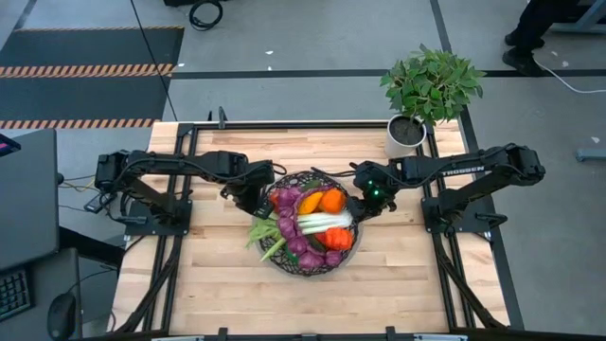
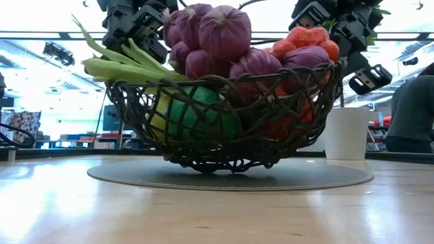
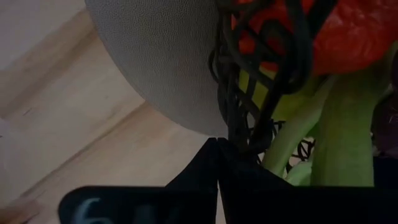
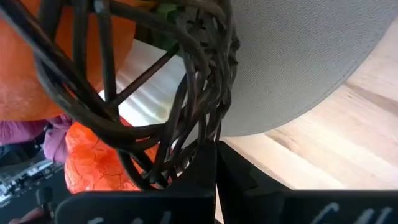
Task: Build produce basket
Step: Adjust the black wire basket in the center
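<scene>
The basket (image 2: 224, 146), a dark woven wire bowl, rests on its pale round base (image 2: 325, 177) at the middle of the table. It is heaped with produce: purple onions (image 2: 217, 34), a green-white leek (image 1: 322, 223), an orange pepper (image 1: 331, 201), a red pepper (image 1: 339, 239) and a green pepper (image 2: 196, 112). The leek's leaves (image 2: 115, 64) stick out over the left rim. My left gripper (image 1: 258, 201) is shut at the basket's left rim. My right gripper (image 1: 365, 204) is shut at its right rim. My left gripper pinches the woven rim (image 3: 239, 134) on the basket's left side between its two shut fingers. It comes steeply from above and from the table's left. The basket stands with its bottom on the round base. My right gripper pinches the woven rim (image 4: 200, 140) on the basket's right side between its two shut fingers. It slants down from the table's right. The basket sits tilted on its base, its right side higher.
A white pot (image 1: 405, 134) with a leafy green plant (image 1: 431, 80) stands at the table's far right corner, close behind my right arm. Bare wooden tabletop (image 1: 227, 284) lies near the front edge. A person (image 2: 413, 112) sits beyond the table at the right.
</scene>
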`<state>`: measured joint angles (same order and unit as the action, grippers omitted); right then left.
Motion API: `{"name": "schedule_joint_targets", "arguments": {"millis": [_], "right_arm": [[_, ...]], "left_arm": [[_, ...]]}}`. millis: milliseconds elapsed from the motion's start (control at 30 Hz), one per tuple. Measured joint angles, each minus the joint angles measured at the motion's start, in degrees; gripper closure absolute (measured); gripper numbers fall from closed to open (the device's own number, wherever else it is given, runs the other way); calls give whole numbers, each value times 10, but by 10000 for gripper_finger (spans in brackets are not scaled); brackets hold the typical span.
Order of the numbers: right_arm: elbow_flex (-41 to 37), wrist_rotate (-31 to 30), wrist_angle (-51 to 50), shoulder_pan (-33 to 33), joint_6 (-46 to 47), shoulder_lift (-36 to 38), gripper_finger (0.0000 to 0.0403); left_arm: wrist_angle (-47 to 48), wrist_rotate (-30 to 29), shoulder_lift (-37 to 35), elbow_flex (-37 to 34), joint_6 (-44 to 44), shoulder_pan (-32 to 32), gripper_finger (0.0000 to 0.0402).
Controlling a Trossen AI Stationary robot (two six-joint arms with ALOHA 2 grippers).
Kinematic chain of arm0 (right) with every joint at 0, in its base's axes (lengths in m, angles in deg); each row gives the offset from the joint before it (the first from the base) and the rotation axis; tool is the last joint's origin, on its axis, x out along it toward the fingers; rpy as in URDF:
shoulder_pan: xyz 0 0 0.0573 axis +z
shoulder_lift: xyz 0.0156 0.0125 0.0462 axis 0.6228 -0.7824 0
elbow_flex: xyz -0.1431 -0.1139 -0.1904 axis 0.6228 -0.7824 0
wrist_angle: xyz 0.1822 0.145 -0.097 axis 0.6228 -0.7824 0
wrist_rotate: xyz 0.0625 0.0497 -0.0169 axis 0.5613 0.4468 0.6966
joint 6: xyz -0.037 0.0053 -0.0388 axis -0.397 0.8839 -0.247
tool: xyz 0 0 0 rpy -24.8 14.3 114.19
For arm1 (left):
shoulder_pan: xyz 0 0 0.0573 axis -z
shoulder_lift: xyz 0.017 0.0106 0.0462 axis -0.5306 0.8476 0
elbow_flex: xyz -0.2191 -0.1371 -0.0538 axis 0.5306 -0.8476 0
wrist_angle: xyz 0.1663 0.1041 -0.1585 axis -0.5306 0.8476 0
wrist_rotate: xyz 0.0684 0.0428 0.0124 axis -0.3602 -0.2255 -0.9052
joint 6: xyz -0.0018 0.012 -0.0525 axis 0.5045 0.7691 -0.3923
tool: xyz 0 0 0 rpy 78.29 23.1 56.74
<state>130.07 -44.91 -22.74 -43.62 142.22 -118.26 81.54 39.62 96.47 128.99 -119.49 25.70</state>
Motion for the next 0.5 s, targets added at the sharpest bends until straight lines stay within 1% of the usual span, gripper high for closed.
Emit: {"name": "schedule_joint_targets", "arguments": {"millis": [133,267,367,500], "right_arm": [[0,-2,-9,-6,-5,0,399],[0,-26,-29,-8,-21,0,397],[0,-47,-37,-8,-30,0,387],[0,-69,-40,-8,-37,0,364]], "left_arm": [[1,8,0,0,1,-7,397],[-4,6,0,0,2,-14,394],[-6,4,0,0,1,-16,384],[0,4,0,0,0,-16,365]]}}
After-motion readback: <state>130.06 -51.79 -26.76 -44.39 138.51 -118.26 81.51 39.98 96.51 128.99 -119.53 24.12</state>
